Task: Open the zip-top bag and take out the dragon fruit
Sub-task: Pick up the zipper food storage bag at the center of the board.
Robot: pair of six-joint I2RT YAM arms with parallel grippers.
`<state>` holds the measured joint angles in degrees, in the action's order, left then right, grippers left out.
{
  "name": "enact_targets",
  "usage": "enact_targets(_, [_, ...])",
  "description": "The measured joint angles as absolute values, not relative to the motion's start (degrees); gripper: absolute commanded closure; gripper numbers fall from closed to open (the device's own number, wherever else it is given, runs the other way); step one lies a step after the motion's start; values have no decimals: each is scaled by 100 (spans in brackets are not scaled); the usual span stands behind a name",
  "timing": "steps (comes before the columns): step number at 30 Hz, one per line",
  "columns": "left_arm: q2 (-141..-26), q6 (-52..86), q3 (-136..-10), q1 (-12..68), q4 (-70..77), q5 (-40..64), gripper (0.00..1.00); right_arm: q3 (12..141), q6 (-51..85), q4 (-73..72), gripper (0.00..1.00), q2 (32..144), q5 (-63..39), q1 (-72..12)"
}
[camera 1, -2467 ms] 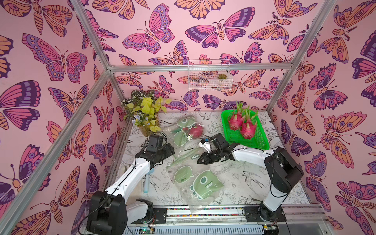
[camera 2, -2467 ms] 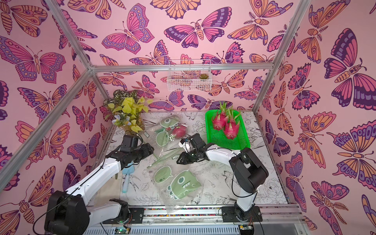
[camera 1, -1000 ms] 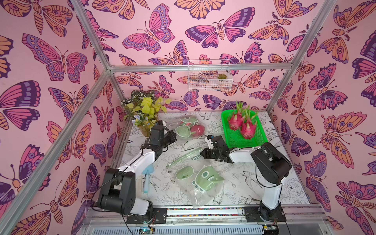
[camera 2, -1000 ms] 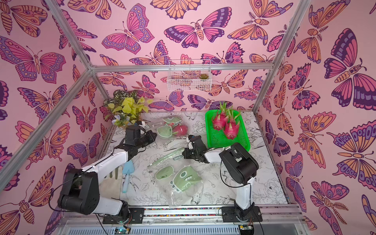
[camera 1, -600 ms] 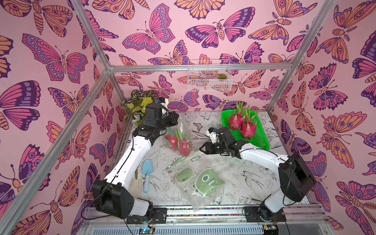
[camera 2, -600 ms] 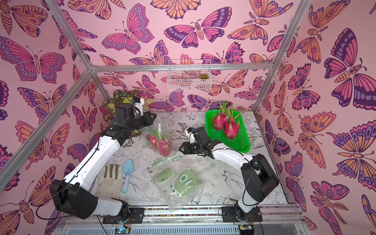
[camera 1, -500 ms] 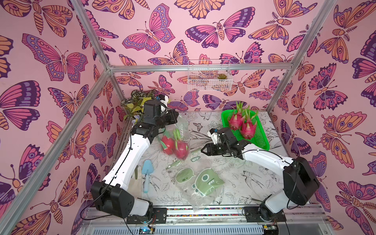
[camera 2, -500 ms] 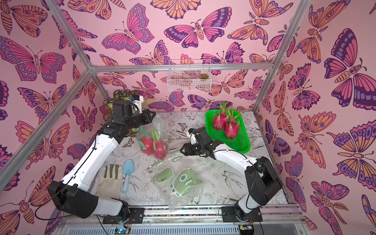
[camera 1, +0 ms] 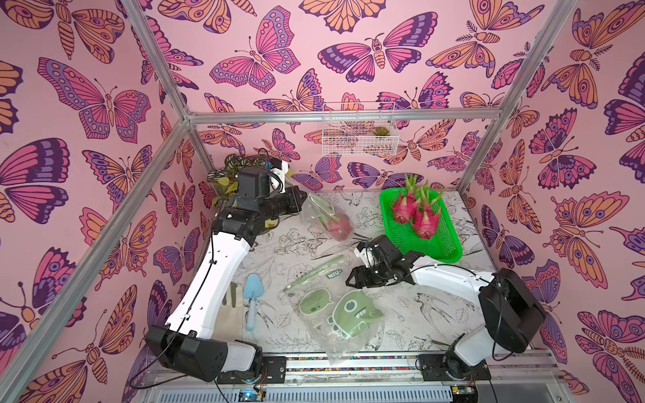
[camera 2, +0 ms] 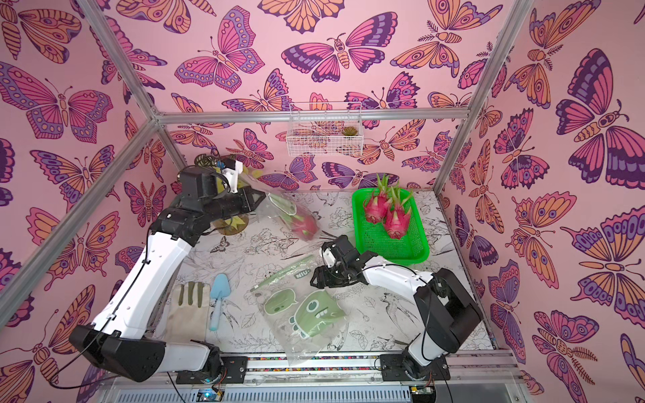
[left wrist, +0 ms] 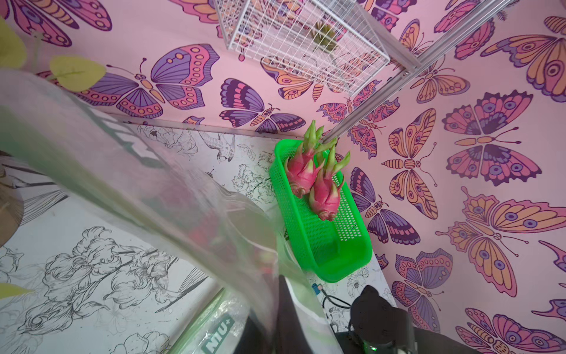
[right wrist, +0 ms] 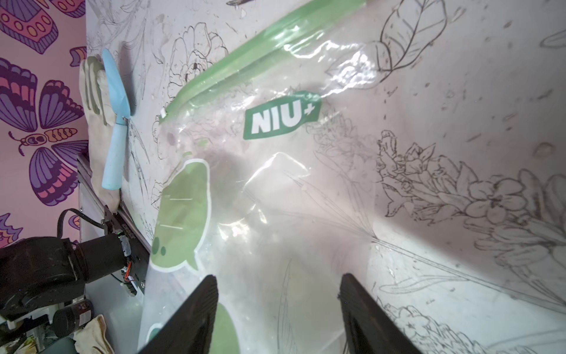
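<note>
Leftmost, a potted plant [camera 1: 223,179] stands in the far corner, partly hidden behind the left arm. A glove [camera 2: 185,314] and a blue trowel [camera 1: 252,300] lie nearer the front. The left gripper [camera 1: 304,202] is clamped tight on the lifted zip-top bag [camera 1: 319,211], which hangs from it with two dragon fruits [camera 1: 338,226] inside. At centre, a flat zip-top bag [camera 1: 343,314] lies on the table [camera 1: 419,314]. The right gripper [camera 1: 350,281] hovers over it, fingers [right wrist: 202,303] apart, holding nothing. At right, two dragon fruits [camera 1: 401,209] sit in the green tray [camera 1: 441,244].

Magenta, green-tipped dragon fruit [camera 1: 401,211]; bright green tray [camera 1: 440,245]; pink butterfly-print walls [camera 1: 314,104]; pale blue trowel [camera 1: 252,286].
</note>
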<state>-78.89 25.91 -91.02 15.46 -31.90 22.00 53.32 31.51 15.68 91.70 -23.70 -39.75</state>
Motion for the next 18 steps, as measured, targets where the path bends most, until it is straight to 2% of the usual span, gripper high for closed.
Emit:
enact_targets(5, [-7874, 2591, -9317, 1546, -3199, 2316, 100, 5341, 3168, 1485, 57, 9568, -2429, -3977])
enact_targets(7, [-7874, 2589, -9362, 1546, -3234, 2320, 100, 5341, 3188, 1448, 53, 9664, -2453, -3979])
enact_targets(9, [-7874, 2589, -9373, 1546, -3308, 2320, 100, 5343, 3208, 1413, 41, 9719, -2495, -3981])
enact_targets(11, [-7874, 2587, -9373, 1546, -3389, 2320, 100, 5347, 3247, 1391, 34, 9751, -2539, -3981])
enact_targets(18, [-7826, 2571, -9373, 1546, -3500, 2318, 100, 5607, 3253, 1247, 33, 9983, -2493, -3983])
